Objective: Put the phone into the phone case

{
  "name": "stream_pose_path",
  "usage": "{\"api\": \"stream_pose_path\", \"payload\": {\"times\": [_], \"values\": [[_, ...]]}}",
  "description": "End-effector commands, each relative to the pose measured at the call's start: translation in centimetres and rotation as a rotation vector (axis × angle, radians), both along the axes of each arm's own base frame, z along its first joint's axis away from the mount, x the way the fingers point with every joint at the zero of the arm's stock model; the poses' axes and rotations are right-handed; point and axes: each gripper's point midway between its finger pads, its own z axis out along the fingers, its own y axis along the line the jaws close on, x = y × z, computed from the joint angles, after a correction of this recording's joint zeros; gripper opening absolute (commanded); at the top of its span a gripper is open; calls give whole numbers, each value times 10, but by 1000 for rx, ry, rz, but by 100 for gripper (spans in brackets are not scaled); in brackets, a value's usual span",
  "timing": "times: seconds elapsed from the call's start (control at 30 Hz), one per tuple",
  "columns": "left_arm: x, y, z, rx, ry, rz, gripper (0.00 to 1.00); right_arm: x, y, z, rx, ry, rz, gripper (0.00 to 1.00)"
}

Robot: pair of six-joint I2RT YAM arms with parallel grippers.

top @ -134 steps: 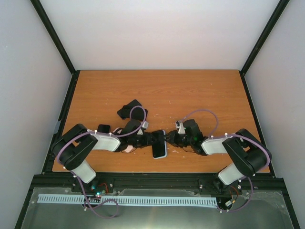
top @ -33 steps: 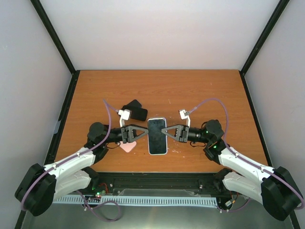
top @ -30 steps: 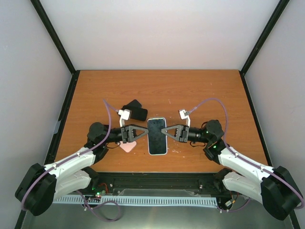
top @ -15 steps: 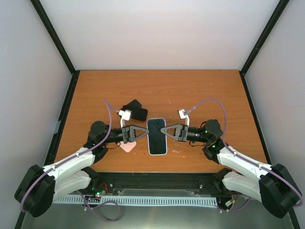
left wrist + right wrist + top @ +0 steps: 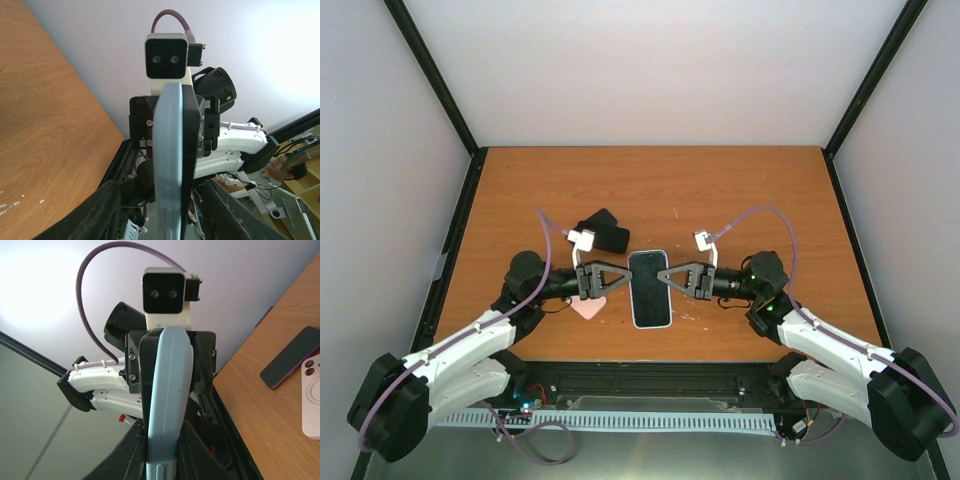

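A black phone sits in a light blue case [image 5: 650, 288], held flat above the table between both grippers. My right gripper [image 5: 671, 278] is shut on its right long edge; in the right wrist view the case [image 5: 167, 390] is pinched edge-on between the fingers of the gripper [image 5: 165, 432]. My left gripper [image 5: 623, 281] is at the left long edge. In the left wrist view the case [image 5: 167, 150] and the phone's black face [image 5: 191, 145] stand between the gripper's [image 5: 164, 187] wide-apart fingers, with a gap on each side.
A second dark phone [image 5: 603, 232] lies on the wooden table [image 5: 720, 190] behind the left gripper. It also shows in the right wrist view [image 5: 290, 357]. A pink case [image 5: 588, 307] lies under the left wrist; it shows in the right wrist view [image 5: 312, 400].
Since 4.5 s ago both arms have stretched out and raised the cased phone off the table. Over the last second it has shifted only slightly.
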Motion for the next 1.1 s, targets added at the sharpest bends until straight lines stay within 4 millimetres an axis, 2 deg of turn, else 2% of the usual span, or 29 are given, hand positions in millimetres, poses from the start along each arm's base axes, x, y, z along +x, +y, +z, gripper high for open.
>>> {"api": "stream_pose_path", "payload": {"times": [0.0,0.07,0.13,0.3,0.43,0.53,0.73,1.07], "values": [[4,-3,28,-50,-81,-5,47,-13,0,21,47,-100,40,14],[4,-4,33,-66,-91,-14,48,-14,1,18,39,-96,51,14],[3,-4,35,-76,-96,-25,44,-15,2,16,34,-92,54,14],[2,-5,36,-85,-113,-35,19,-15,4,8,16,-82,56,15],[0,-6,34,-65,-149,-47,2,-12,3,6,4,-68,36,20],[1,-7,29,-27,-174,-43,0,-9,1,11,6,-56,3,29],[-3,-9,23,30,-232,-72,0,0,-1,20,-9,-39,-59,40],[1,-11,13,89,-221,-76,0,11,4,31,-34,-39,-80,38]]}}
